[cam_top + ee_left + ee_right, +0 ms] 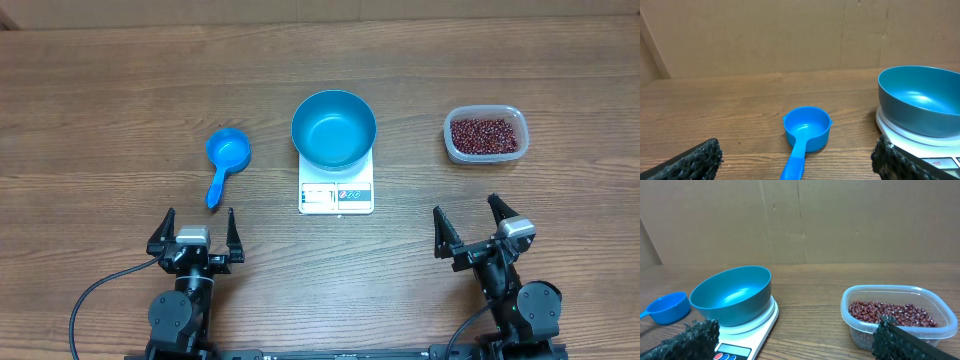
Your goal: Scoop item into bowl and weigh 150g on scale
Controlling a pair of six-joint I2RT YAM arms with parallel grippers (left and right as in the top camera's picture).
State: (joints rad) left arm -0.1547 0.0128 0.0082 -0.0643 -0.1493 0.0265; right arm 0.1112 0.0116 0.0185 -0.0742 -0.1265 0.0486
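Currently, left pincer and right pincer both gape empty, pointing forward, level.

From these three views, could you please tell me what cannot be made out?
1. Scale reading: too small overhead; cut by the bottom edge in both wrist views.
2. Scoop handle end: left wrist view, cut by the bottom edge.
3. Tub front: right wrist view, behind a right pincer finger.
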